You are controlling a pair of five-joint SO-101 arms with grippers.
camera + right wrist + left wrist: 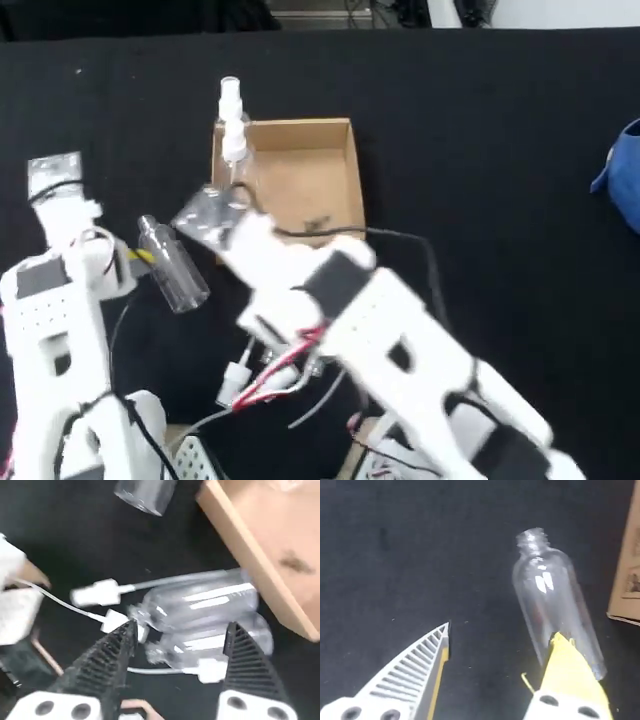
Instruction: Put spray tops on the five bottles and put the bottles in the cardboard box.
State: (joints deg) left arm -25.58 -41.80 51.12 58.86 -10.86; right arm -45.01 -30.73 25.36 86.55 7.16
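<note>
High view: a spray-topped clear plastic bottle (233, 135) stands at the brown cardboard box's (310, 185) far corner. Right gripper (182, 626), jaws spread, is over two uncapped clear bottles (200, 602) lying w/ loose white spray tops (97, 592) beside the box. Left gripper (502, 630), also spread, is beside another topless clear bottle (555, 605). Capping step, prob.; next move needs a firm pinch on a top or bottle.

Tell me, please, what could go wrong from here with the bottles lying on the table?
The open right gripper hangs over two bottles lying side by side next to the cardboard box; closing may catch both or roll one away.
Loose spray tops with long tubes lie among them and could get dragged.
The topless bottle lies by one finger of the open left gripper, off-centre; a nudge may roll it.
</note>
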